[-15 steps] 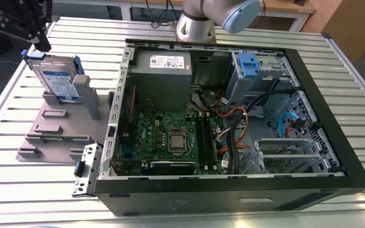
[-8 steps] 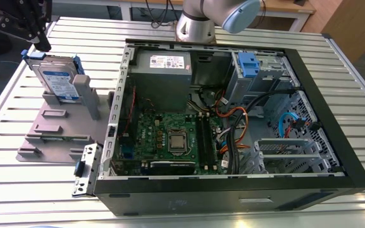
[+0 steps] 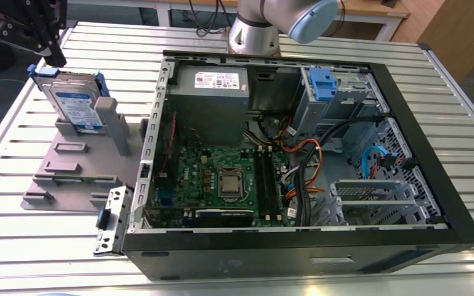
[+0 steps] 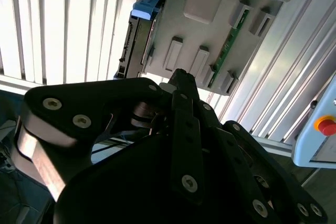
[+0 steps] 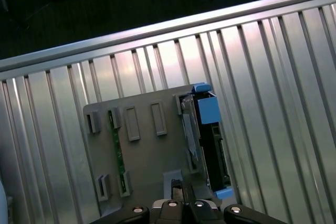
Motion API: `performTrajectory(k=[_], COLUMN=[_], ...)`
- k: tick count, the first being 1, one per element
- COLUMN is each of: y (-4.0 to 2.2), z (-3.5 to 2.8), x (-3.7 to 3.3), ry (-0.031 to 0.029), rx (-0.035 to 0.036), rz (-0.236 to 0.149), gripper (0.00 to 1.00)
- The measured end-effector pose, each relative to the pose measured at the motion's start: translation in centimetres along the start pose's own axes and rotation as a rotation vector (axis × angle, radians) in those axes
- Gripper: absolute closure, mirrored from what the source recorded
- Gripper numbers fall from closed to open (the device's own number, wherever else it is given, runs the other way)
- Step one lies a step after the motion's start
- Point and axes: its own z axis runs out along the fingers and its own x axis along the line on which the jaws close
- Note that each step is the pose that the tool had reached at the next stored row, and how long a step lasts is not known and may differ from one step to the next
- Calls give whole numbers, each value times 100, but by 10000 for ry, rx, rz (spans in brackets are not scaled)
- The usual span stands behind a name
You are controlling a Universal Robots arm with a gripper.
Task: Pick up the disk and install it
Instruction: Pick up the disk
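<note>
The disk [image 3: 76, 105] stands on edge in a slot of the grey holder plate [image 3: 72, 166], at the exterior view's left of the open computer case [image 3: 303, 154]. It is silver-grey with a blue-and-white label and a blue bracket. My black gripper [image 3: 54, 58] hangs above and just behind the disk's top corner, apart from it. In the second wrist view the gripper [image 4: 179, 75] has its fingers pressed together with nothing between them, and the disk [image 4: 137, 40] lies beyond the tips. In the first wrist view the disk [image 5: 210, 140] is seen edge-on beside the gripper [image 5: 177, 186].
Inside the case are a grey power supply box [image 3: 212, 92], a green motherboard [image 3: 220, 179] and a drive bay with a blue latch [image 3: 323, 83]. A green memory stick [image 5: 113, 129] stands in the holder. A loose metal bracket [image 3: 112, 219] lies by the case. The table is ribbed metal [image 3: 23, 246].
</note>
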Motion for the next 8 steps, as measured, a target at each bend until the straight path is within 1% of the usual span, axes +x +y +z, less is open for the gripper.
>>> performTrajectory(k=[8], y=[0], z=[0], x=[0], ry=[5], rx=[-3], rz=[-126], gripper=[89])
